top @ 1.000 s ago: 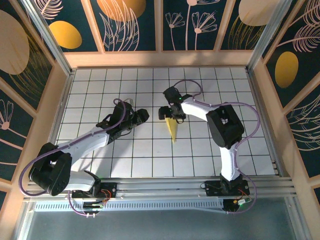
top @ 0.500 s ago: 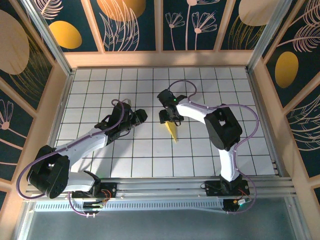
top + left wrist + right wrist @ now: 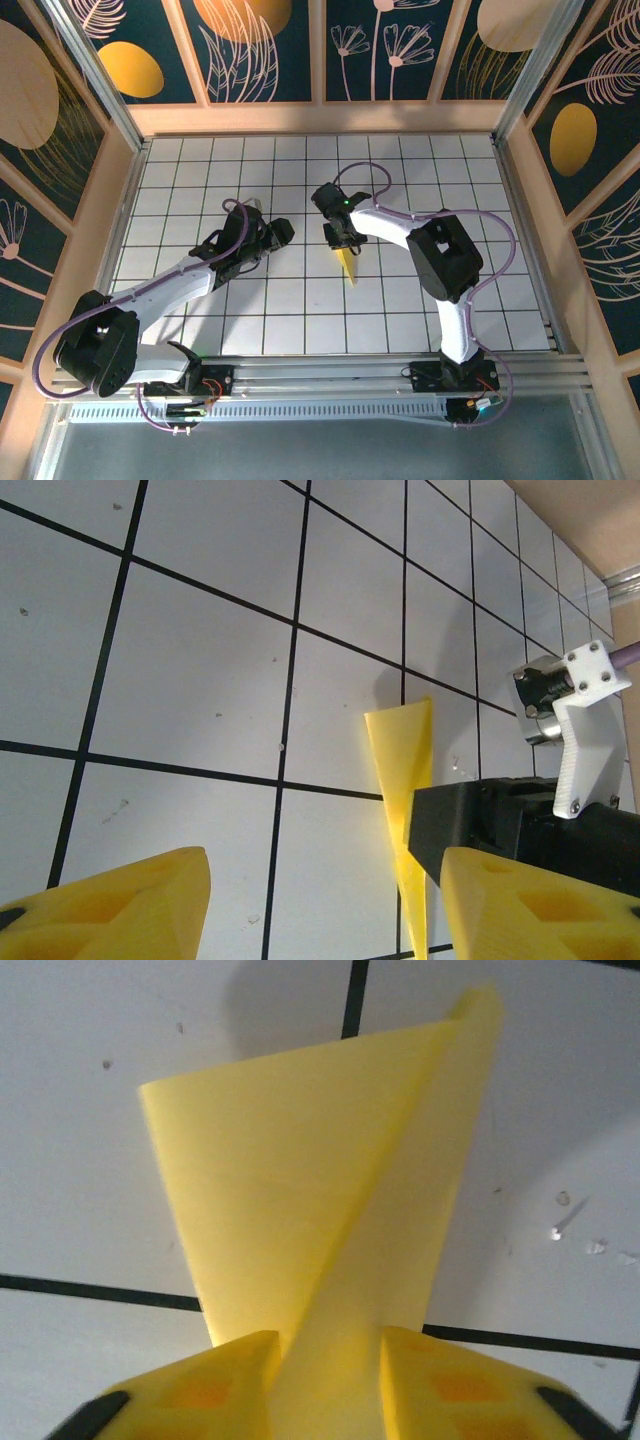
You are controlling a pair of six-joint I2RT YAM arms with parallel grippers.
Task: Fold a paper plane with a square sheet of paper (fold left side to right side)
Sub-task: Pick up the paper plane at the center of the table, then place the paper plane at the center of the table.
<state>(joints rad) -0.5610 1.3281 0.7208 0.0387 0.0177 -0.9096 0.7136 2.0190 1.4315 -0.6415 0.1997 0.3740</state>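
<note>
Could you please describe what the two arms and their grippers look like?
Both the left arm and right arm have white links, bulky black joints and a loose purple cable. The left gripper and right gripper carry blocky yellow fingers on black bodies.

A white black-gridded tabletop [image 3: 400, 310] is sitting inside a pale wooden frame [image 3: 320, 118]. Dark blue wall panels painted with orange ovals [image 3: 250, 70] are standing around it; a silver metal rail [image 3: 330, 375] is lining the near edge.
</note>
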